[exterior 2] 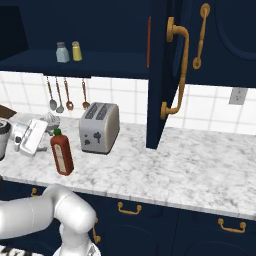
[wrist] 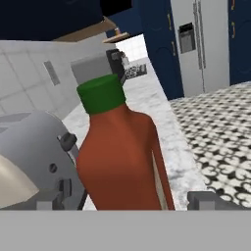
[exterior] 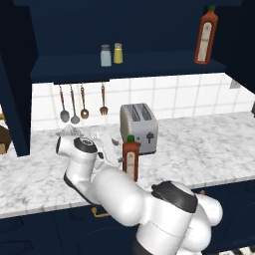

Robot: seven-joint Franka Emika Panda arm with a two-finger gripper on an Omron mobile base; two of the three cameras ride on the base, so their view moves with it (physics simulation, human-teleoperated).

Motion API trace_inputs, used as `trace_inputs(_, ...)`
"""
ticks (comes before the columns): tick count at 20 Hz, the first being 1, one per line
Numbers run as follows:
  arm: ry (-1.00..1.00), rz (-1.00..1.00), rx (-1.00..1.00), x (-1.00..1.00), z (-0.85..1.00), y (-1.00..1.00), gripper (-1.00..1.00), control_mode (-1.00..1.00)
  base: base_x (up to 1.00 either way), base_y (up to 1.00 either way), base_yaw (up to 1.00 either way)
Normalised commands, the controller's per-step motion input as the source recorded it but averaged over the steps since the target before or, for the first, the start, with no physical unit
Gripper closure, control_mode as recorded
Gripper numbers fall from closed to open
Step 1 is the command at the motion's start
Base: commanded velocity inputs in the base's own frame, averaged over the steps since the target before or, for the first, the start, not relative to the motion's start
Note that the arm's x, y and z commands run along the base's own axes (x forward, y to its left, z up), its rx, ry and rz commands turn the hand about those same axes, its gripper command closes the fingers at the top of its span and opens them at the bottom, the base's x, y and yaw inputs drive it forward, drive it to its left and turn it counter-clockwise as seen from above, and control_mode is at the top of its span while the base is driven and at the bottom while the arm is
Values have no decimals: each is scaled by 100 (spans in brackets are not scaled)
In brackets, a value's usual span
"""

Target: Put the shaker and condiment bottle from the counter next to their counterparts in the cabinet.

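The condiment bottle [exterior: 131, 158], red-orange with a green cap, stands upright on the marbled counter [exterior: 209, 149] in front of the toaster. My gripper [wrist: 128, 201] is open, level with the bottle's [wrist: 122, 157] lower body, both fingertips still short of it and not touching it. From the right base view the hand [exterior 2: 44, 141] comes at the bottle [exterior 2: 61, 152] from the left. The yellow shaker [exterior: 118, 53] stands on the cabinet shelf [exterior: 74, 67] right beside the pale blue-white shaker [exterior: 105, 56]. A second red bottle [exterior: 206, 36] stands at the shelf's right end.
A silver toaster [exterior: 139, 128] stands just behind the bottle. Utensils [exterior: 74, 107] hang on the tiled wall under the shelf. The cabinet door [exterior 2: 162, 75] with brass handles stands open over the counter, to the right of the toaster [exterior 2: 99, 127].
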Motion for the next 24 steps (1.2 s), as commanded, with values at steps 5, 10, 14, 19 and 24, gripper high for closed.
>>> trace_inputs(5,7,-12,-8,2,-20,-9,-100,-100,0,0,0)
trace_inputs(10,6,-2,0,0,-3,-6,-100,-100,0,0,0)
trace_inputs(14,6,-9,-1,0,-5,-18,-100,-100,0,0,0)
trace_inputs(19,5,-9,0,-6,0,-5,-100,-100,0,0,0)
trace_inputs(24,22,-24,-2,-51,-26,0,-100,-100,0,0,0)
